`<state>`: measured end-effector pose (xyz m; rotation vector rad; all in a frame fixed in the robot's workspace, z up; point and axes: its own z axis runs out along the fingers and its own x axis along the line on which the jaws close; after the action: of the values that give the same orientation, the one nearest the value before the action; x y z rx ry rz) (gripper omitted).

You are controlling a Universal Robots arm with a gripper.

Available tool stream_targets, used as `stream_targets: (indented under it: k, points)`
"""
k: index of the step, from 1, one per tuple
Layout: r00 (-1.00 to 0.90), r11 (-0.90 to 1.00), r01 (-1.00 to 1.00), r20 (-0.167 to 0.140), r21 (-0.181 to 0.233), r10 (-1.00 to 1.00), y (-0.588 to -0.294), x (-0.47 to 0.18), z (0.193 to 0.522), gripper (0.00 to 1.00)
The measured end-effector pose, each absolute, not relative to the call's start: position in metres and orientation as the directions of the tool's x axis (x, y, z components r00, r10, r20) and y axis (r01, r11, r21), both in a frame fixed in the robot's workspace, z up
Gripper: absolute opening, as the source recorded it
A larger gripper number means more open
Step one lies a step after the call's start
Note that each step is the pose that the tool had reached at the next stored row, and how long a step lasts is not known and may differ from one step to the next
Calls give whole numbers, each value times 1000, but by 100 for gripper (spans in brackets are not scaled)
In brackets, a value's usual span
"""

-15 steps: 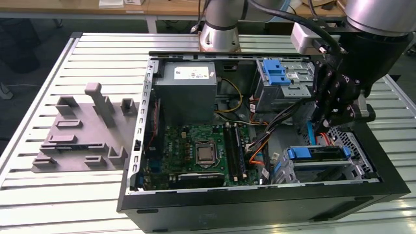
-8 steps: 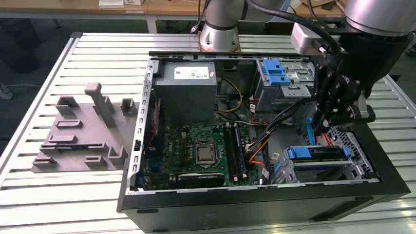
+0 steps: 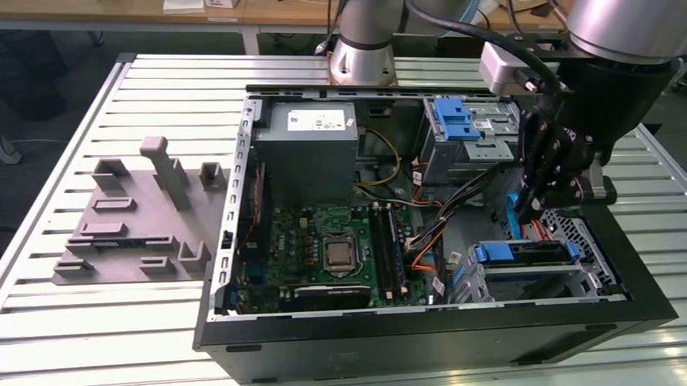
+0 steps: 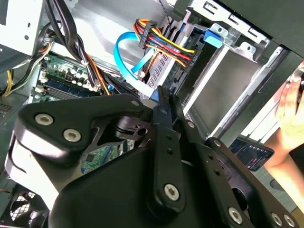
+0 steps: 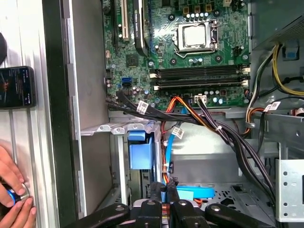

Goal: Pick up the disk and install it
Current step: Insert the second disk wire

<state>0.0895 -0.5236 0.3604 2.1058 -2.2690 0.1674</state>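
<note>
Pincer above the drive cage in an open computer case

Pincer [image 3: 555, 189] hangs over the case's right side in the exterior view; whether its fingers grip anything cannot be told. From the exterior view's left: grey fixture block [image 3: 140, 217] on the counter [image 3: 64, 153], motherboard [image 3: 333, 253], then the disk [image 3: 526, 253], seated in the near-right drive cage.

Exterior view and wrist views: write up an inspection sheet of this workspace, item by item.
Surface: slatted metal table carrying an open computer case.
Job's things: disk in its blue carrier sits in the drive cage at the exterior view's right.
Clutter: grey fixture block beside the case.
Tool: tool hangs just above the disk.
Cables: blue data cable and a red-yellow-black bundle near the cage.
Surroundings: a person's hand and a phone at the table edge.
</note>
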Motion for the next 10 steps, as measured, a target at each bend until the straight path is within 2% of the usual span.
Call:
stream_targets:
  k: [4,10]
  points:
    - [-79,75,-996,89,-50,-993,-528,90,356,16]
    - [-79,76,-996,89,-44,-993,-529,96,353,16]
